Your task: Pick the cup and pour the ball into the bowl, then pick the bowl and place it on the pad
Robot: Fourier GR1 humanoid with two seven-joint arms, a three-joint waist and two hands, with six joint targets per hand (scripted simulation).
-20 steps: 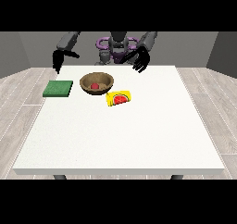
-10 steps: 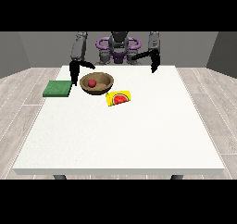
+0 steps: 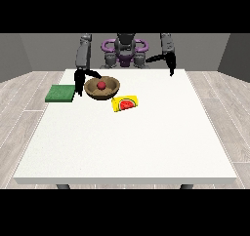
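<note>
We see the wooden bowl [image 3: 102, 88] sitting on the white bench [image 3: 127, 137] toward its far left part, with the red ball [image 3: 101, 85] inside it. The green pad [image 3: 60, 93] lies flat on the bench just left of the bowl, apart from it. A yellow cup [image 3: 125, 104] with a watermelon print lies on its side just in front-right of the bowl, close to its rim; we can't tell if they touch.

The hand at the view's left [image 3: 79, 82] hangs down between pad and bowl, right at the bowl's left rim, with one dark finger or thumb reaching over toward the rim. We can't tell whether its fingers are wide or closed on the bowl.

The hand at the view's right [image 3: 171, 66] hangs over the bench's far edge, well apart from the bowl and cup, holding nothing; we can't tell its finger spread either.
</note>
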